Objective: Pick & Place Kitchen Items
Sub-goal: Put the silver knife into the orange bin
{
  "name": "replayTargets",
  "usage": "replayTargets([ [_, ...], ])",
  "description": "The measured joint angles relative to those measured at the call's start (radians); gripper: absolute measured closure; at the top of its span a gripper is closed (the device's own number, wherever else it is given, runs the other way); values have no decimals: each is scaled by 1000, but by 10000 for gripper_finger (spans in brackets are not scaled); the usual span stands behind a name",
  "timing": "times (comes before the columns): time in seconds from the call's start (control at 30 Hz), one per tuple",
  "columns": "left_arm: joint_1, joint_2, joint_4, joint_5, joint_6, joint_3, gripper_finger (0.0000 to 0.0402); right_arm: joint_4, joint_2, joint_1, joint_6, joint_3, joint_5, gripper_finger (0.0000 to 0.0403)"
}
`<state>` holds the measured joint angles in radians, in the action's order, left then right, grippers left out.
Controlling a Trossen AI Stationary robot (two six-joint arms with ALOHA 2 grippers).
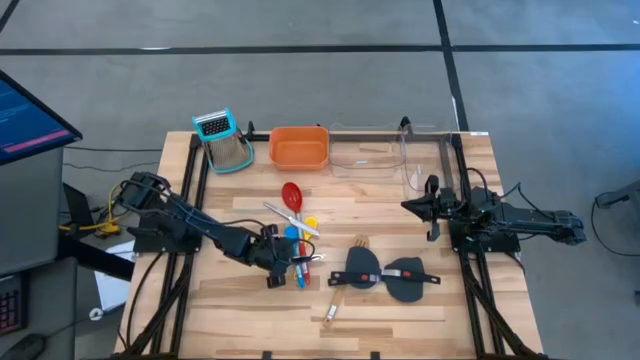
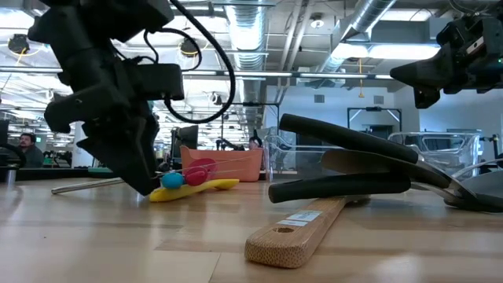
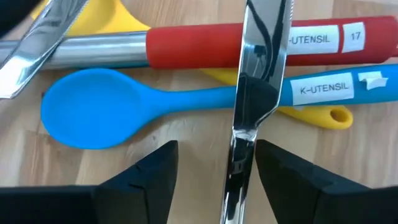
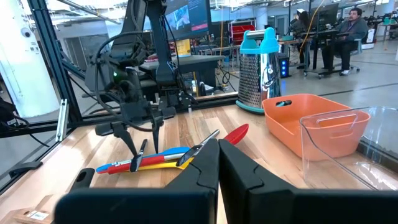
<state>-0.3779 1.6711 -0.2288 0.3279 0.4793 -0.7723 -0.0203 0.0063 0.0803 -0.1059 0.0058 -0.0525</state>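
Observation:
A pile of utensils lies on the table: a blue spoon (image 3: 124, 109), a red-handled spoon (image 3: 249, 46), a yellow spoon (image 3: 323, 115) and two pieces of silver cutlery (image 1: 290, 218). My left gripper (image 3: 217, 180) is open and points down over the pile. Its two fingers stand on either side of one piece of silver cutlery (image 3: 245, 124), with a gap on each side. It also shows in the high view (image 1: 285, 265) and the low view (image 2: 145, 181). Two black spatulas (image 1: 362, 275) (image 1: 405, 280) and a wooden spatula (image 1: 345, 290) lie to the right. My right gripper (image 1: 415, 205) is shut and waits at the right.
An orange tray (image 1: 298, 147), a clear plastic bin (image 1: 380, 155) and a metal grater with a teal top (image 1: 225, 140) stand along the far edge. The red spoon's bowl (image 1: 292, 195) lies just in front of the tray. People sit at desks beyond the table.

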Motion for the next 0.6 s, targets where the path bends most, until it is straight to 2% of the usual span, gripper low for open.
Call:
replayTargets([
  [0.27, 0, 14, 19, -2, 5, 0, 226, 0, 0, 0, 0, 0, 0, 403],
  [0.6, -1, 26, 47, 0, 32, -2, 304, 0, 0, 0, 0, 0, 0, 403],
])
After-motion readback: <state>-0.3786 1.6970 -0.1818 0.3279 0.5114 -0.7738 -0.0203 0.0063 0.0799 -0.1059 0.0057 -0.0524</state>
